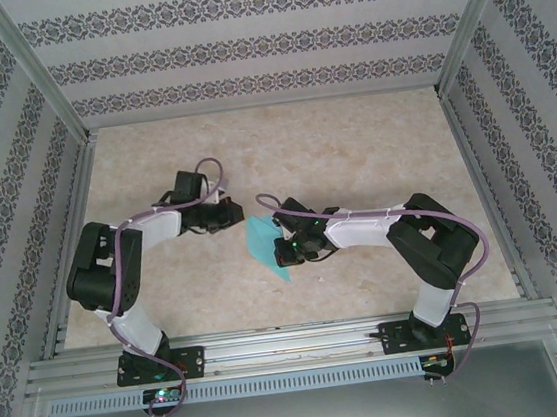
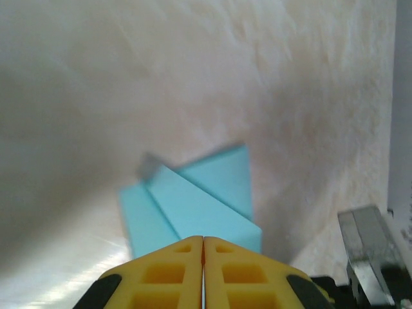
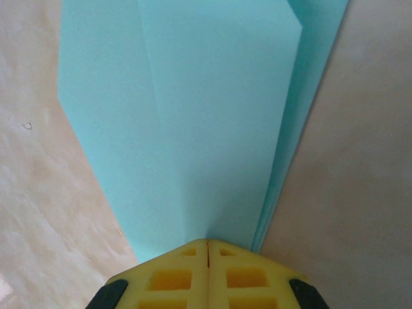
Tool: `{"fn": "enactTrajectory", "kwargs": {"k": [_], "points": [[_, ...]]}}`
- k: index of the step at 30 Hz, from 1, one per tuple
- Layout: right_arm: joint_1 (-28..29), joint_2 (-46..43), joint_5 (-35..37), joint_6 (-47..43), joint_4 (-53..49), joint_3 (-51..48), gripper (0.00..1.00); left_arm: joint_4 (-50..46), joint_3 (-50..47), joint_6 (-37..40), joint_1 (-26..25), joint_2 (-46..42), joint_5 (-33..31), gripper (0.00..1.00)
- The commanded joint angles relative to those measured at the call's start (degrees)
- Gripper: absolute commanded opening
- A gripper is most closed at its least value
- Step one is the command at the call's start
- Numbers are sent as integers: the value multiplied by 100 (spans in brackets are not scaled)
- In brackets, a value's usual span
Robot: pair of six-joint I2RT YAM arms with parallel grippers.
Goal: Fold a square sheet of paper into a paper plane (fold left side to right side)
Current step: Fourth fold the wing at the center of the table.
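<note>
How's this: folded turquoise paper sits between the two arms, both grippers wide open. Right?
No: the left gripper and right gripper are shut, fingers together, as the wrist views show. The folded paper does sit between the arms.

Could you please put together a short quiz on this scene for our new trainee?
1. True or false: the left gripper stands wide open.
2. The paper is: A red, B turquoise, C white?
3. Fill in: the paper shows fold lines, so it is already ___.
Key: 1 false, it is shut; 2 B; 3 creased.
</note>
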Motion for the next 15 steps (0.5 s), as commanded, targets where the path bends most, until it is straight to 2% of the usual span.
{"fn": "enactTrajectory", "kwargs": {"k": [1,8,15], "points": [[-51,291,283,-95,-1157,-375,0,609,-3,-359,-321,136,245,8],[-48,270,253,-66,-1111,-384,0,334,440,-157,-543,804,62,7],[-59,119,76,-14,-859,-343,0,240,290,-41,-538,1056,-208,4]]}}
